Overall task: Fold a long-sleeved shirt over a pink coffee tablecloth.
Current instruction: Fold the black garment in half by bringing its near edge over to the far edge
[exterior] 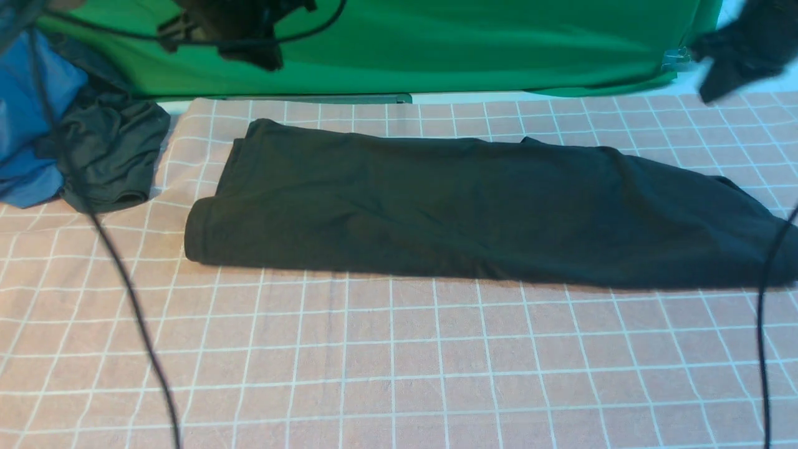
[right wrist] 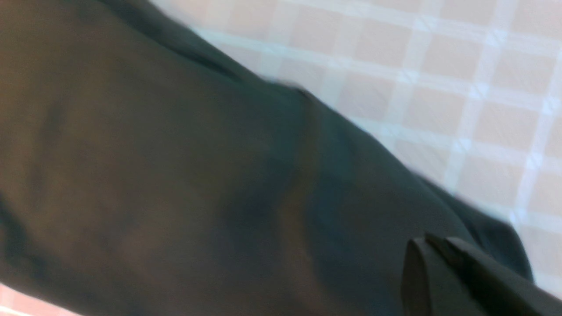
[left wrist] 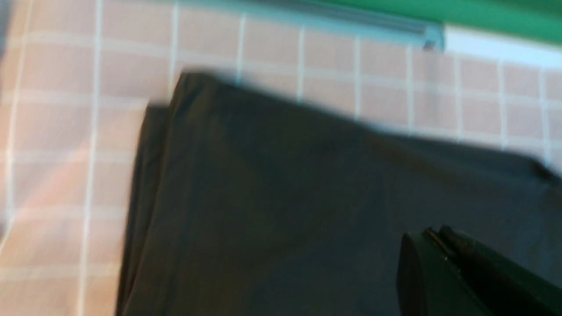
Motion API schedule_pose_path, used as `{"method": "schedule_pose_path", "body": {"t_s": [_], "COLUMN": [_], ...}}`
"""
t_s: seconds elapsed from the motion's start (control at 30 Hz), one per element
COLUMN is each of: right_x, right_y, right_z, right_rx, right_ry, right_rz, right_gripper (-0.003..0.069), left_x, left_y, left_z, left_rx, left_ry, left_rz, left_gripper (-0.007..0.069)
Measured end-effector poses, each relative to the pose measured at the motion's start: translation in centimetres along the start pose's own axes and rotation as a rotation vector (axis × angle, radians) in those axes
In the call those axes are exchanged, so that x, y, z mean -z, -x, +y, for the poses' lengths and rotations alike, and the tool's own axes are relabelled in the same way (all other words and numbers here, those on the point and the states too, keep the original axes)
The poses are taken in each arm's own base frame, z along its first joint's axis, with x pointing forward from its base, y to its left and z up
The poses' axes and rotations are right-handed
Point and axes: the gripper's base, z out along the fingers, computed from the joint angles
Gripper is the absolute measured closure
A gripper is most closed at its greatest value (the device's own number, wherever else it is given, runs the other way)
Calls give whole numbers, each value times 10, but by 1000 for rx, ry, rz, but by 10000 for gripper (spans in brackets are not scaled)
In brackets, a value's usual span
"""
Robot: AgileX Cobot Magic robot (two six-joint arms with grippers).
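Observation:
The long-sleeved shirt (exterior: 467, 212) is black and lies folded into one long band across the pink coffee tablecloth (exterior: 399, 362), its rolled end at the left. No print shows on it. My left gripper (exterior: 259, 59) hangs high over the band's far left end, blurred. In the left wrist view the left gripper (left wrist: 432, 235) is shut and empty above the shirt (left wrist: 272, 210). My right gripper (exterior: 714, 90) hovers above the far right corner of the cloth. The right wrist view shows the right gripper (right wrist: 428, 241) shut with nothing in it, over the shirt (right wrist: 197, 175).
A dark grey garment (exterior: 112, 156) and a blue garment (exterior: 31, 125) are piled at the cloth's far left edge. A plain green cloth (exterior: 436, 43) hangs along the back. Black cables (exterior: 124, 280) (exterior: 764, 324) dangle across the front on both sides.

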Motion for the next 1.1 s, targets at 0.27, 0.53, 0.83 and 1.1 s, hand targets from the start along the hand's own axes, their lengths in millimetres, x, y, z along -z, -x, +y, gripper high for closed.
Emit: {"method": "schedule_pose_path", "body": {"t_s": [0.27, 0.53, 0.83, 1.1], "right_x": [-50, -90, -114, -120], "right_y": [-32, -28, -32, -35], "right_z": [-34, -48, -53, -48], "right_rx": [18, 26, 18, 32], "right_ry": [12, -34, -36, -18], "right_rz": [137, 64, 77, 114], "right_gripper": [379, 323, 321, 491], "left_x": [-38, -68, -68, -68], "left_y": [-84, -116, -115, -114], "left_z": [30, 43, 42, 42], "left_rx": [41, 57, 56, 58], "left_ry": [15, 39, 36, 33], "left_rz": [12, 74, 61, 52], "left_gripper": [611, 611, 611, 611]}}
